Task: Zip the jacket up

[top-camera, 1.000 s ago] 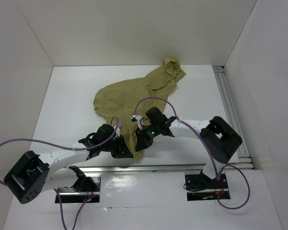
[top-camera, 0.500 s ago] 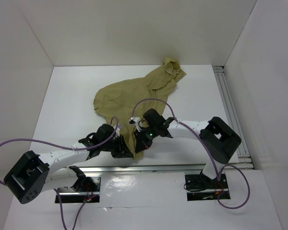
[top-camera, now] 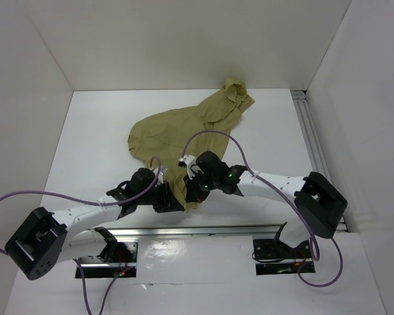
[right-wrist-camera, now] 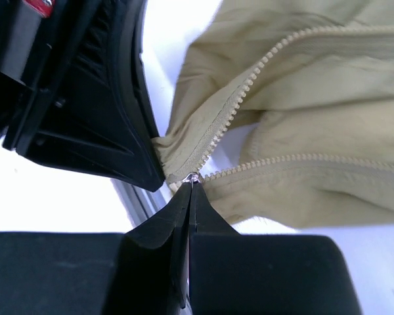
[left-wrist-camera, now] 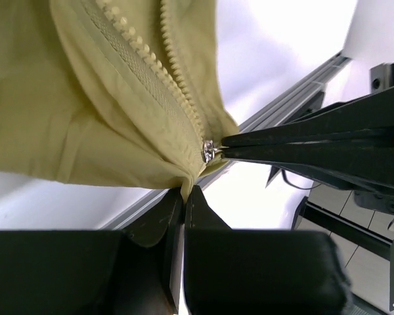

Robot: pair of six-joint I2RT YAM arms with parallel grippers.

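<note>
The jacket (top-camera: 184,131) lies crumpled on the white table (top-camera: 92,131), its bulk near the middle, the hood end bunched toward the far right and its near end drawn to a point at the table's near edge, between the two arms. At that point sits the slider (left-wrist-camera: 208,151), small and silvery, right at the bottom of the zip. From it the teeth (right-wrist-camera: 249,85) part at once into two rows that run away from each other across the cloth, so nothing above the slider looks closed. My judgement is that the task is at its very start: both sides appear joined in the slider and the hold is set, but the whole run up the front is yet to be pulled

The left gripper (left-wrist-camera: 184,193) has its jaws pressed together on the jacket's bottom edge just below the slider, pinning the cloth. The right gripper (right-wrist-camera: 189,190) is pinched tight with its tips at the slider, apparently on its pull tab, though the tab itself is too small to make out. The two sets of fingers nearly touch each other

Counted: one jacket, one slider, two rows of teeth, two grippers, each closed on its part. A metal rail (top-camera: 236,230) runs along the near edge of the table, and two purple cables (top-camera: 210,136) loop over the arms, one for each
</note>
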